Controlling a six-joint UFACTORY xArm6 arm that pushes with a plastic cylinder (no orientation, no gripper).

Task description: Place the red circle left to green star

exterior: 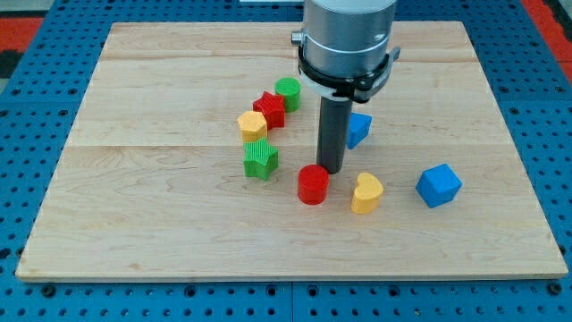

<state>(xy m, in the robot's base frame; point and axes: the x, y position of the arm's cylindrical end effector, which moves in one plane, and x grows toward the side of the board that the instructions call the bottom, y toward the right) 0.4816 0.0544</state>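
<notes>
The red circle [313, 184] lies on the wooden board [152, 215] a little below the middle. The green star [260, 159] lies to its left and slightly higher, with a small gap between them. My tip [331, 170] is at the red circle's upper right edge, touching or nearly touching it. The rod hangs down from the grey arm body at the view's top.
A yellow hexagon [253, 124], a red star [270, 109] and a green circle [288, 93] form a diagonal chain above the green star. A blue block [358, 129] sits partly behind the rod. A yellow heart [366, 193] and a blue cube [438, 185] lie to the right.
</notes>
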